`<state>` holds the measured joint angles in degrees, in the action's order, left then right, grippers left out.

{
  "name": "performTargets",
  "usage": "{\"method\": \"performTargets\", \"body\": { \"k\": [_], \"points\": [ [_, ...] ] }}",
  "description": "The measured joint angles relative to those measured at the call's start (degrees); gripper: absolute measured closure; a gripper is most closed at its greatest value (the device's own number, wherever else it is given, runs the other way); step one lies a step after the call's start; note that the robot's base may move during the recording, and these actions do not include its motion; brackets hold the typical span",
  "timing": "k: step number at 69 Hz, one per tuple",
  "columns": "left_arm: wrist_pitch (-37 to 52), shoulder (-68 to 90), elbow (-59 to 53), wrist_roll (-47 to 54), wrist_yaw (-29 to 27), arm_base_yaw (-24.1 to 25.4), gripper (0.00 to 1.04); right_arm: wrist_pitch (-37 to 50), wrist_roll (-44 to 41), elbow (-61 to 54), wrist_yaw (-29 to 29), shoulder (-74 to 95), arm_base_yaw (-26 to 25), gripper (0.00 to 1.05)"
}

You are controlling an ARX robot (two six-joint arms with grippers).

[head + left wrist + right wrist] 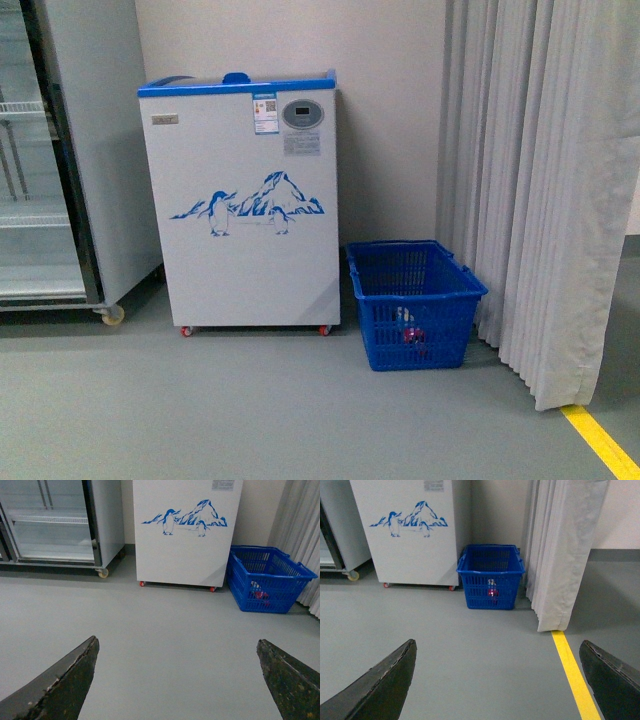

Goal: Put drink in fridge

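The left pincer point(176, 641) is being held wide open and empty over bare grey floor, its dark fingers point(65, 685) spread far apart. The right pincer point(497, 643) is being held the same way. Neither arm is being shown in the front view.

The tall grey cabinet point(60, 525) is being seen well ahead of the left pincer, to its left. The curtain point(560, 550) is being seen ahead of the right pincer.

The fridge point(240, 200) is standing well ahead of both pincers. Its blue rim is being shown by the front view alone.

The blue basket point(415, 300) is standing just beside the fridge. The drink point(492, 591) is lying inside it, blurred behind the mesh and well apart from both pincers.
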<state>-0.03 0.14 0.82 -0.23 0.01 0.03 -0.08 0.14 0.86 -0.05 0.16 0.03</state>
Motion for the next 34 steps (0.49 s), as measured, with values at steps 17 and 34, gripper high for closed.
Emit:
{"method": "performTargets", "body": {
  "k": [17,34],
  "points": [
    [0.00,0.00,-0.02,0.00,0.02,0.00,0.08,0.00,0.00,0.00,0.02,0.00,0.00,0.07],
    [0.00,0.00,-0.02,0.00,-0.02,0.00,0.08,0.00,0.00,0.02,0.00,0.00,0.00,0.07]
  ]
}}
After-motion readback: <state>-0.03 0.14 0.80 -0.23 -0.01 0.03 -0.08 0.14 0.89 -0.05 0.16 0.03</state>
